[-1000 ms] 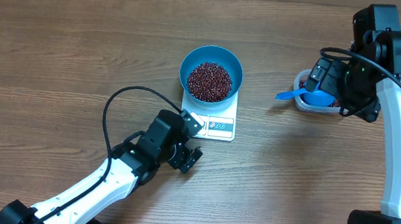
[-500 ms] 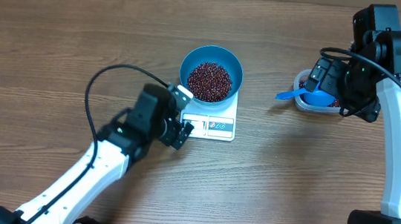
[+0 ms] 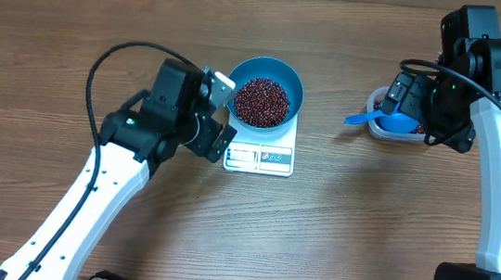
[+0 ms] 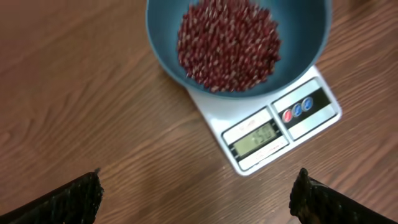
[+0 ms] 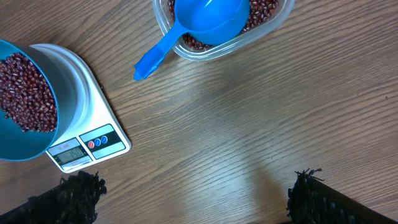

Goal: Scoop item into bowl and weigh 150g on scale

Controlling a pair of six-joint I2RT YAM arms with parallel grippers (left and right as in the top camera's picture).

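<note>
- Left end effector (image 3: 224, 111): wide open, empty, just left of scale (image 3: 272, 157).
- Bowl (image 3: 239, 75) of beans (image 3: 262, 101) atop scale; display seen by all views.
- Right end effector (image 5: 199, 200): wide open, empty, near tub (image 5: 273, 25); scoop (image 5: 208, 17) inside.

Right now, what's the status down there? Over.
Left tool, right tool both open, empty. Beans heaped in blue bowl on the scale. Blue scoop lies in the bean tub. Nothing blocking.
</note>
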